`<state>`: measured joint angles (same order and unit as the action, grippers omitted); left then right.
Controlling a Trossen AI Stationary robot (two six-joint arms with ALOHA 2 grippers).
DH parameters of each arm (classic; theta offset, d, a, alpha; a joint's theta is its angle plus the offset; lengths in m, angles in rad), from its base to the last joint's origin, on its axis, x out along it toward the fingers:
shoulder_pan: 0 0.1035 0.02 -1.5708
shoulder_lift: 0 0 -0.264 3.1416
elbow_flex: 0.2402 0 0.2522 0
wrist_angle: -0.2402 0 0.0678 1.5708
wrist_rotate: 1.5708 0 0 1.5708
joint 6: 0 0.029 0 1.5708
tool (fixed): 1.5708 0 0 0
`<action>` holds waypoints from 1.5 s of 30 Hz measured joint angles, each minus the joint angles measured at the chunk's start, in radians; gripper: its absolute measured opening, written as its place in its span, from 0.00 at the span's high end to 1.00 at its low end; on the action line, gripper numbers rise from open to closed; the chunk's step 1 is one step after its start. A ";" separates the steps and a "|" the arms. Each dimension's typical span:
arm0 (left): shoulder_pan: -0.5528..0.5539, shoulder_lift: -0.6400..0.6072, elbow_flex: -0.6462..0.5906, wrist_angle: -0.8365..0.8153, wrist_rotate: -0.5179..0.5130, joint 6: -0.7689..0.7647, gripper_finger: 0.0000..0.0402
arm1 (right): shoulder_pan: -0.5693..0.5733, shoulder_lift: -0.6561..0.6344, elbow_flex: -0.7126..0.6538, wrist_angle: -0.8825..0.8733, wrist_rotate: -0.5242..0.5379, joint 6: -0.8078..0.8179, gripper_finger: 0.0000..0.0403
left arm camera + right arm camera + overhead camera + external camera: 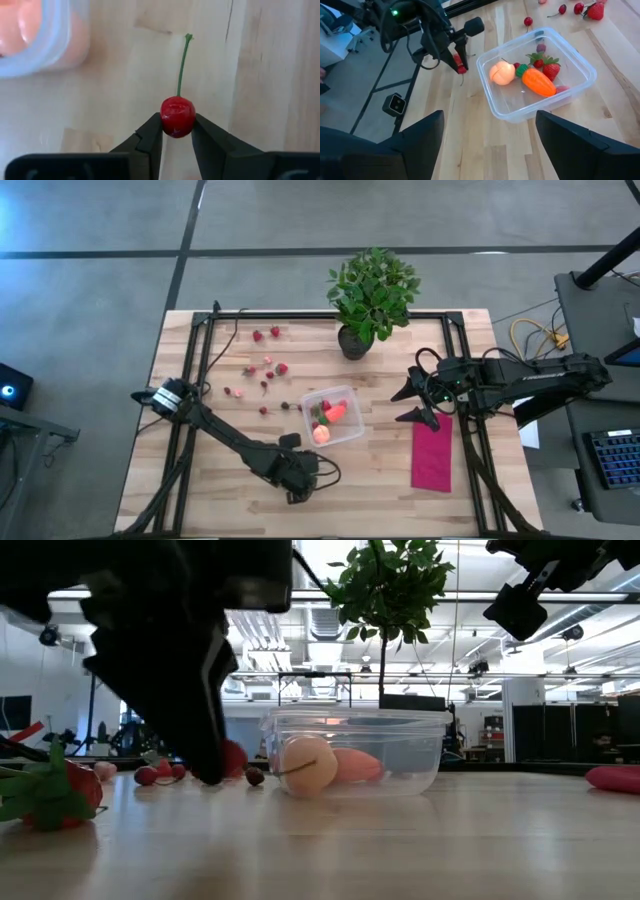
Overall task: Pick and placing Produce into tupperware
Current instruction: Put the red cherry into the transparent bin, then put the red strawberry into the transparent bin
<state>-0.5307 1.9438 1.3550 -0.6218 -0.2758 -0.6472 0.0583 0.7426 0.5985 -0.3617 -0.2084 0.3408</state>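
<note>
A small red cherry (177,116) with a long green stem (183,65) sits between the fingertips of my left gripper (177,131), which is shut on it just off the near left corner of the clear tupperware (352,432). In the tupperware lie a round peach-orange fruit (502,72), an orange carrot (539,82) and strawberries (547,66). My right gripper (414,405) hangs open in the air to the right of the tupperware, holding nothing. My left gripper pinches the cherry's round body by its two sides (165,121) between its two fingertips (150,131). The fingers slant down from above. The stem points away from the fingers toward the table. Whether the cherry touches the tabletop, I cannot tell.
Loose strawberries and cherries (268,366) lie scattered on the far left of the table, one strawberry (60,795) close to the low camera. A potted plant (370,295) stands at the far edge. A red cloth (432,455) lies near right. Black frame rails (200,350) run along the table's sides.
</note>
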 joint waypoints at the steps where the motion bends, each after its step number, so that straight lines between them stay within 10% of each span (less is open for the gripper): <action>1: 0.001 -0.006 0.007 -0.013 -0.018 0.000 0.81 | 0.000 0.000 0.000 0.000 0.000 0.000 0.24; 12: 0.180 -0.162 0.056 -0.040 -0.220 0.104 0.81 | 0.000 0.000 0.000 0.000 0.000 0.000 0.24; 23: 0.396 -0.128 0.052 0.036 0.171 0.097 0.60 | 0.000 0.000 0.000 0.000 0.000 0.000 0.23; 33: 0.161 -0.233 0.046 -0.114 0.330 0.128 0.55 | 0.000 0.000 0.000 0.001 0.000 0.000 0.25; 45: -0.101 -0.151 0.030 -0.128 0.091 -0.284 0.55 | 0.000 0.000 0.000 0.001 0.000 0.000 0.23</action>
<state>-0.6314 1.7923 1.3849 -0.7497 -0.1852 -0.9308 0.0586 0.7425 0.5987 -0.3611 -0.2084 0.3408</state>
